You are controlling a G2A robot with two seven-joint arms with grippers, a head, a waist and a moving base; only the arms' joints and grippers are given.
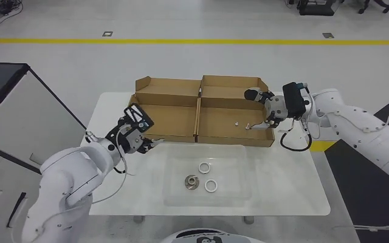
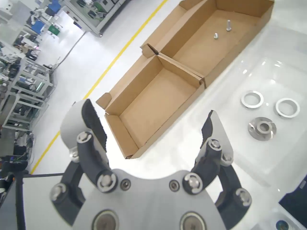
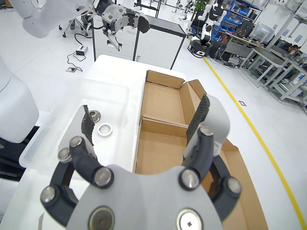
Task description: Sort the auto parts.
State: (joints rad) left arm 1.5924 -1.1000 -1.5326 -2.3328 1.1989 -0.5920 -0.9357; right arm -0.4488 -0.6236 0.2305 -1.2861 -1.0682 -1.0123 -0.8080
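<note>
Left hand (image 1: 150,144) wide open and empty over bare worktop (image 1: 109,118) beside the clear tray (image 1: 175,189); right hand (image 1: 251,111), equally open and empty, above the outer end of the right cardboard box (image 1: 222,126).

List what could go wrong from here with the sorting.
1. The rings and the flanged hub lie close together in the clear tray. The open left gripper may nudge a neighbour while taking one.
2. The rings lie flat and low, so a grip could slip.
3. The right box holds two bolts. A ring dropped there would mix the sorts.
</note>
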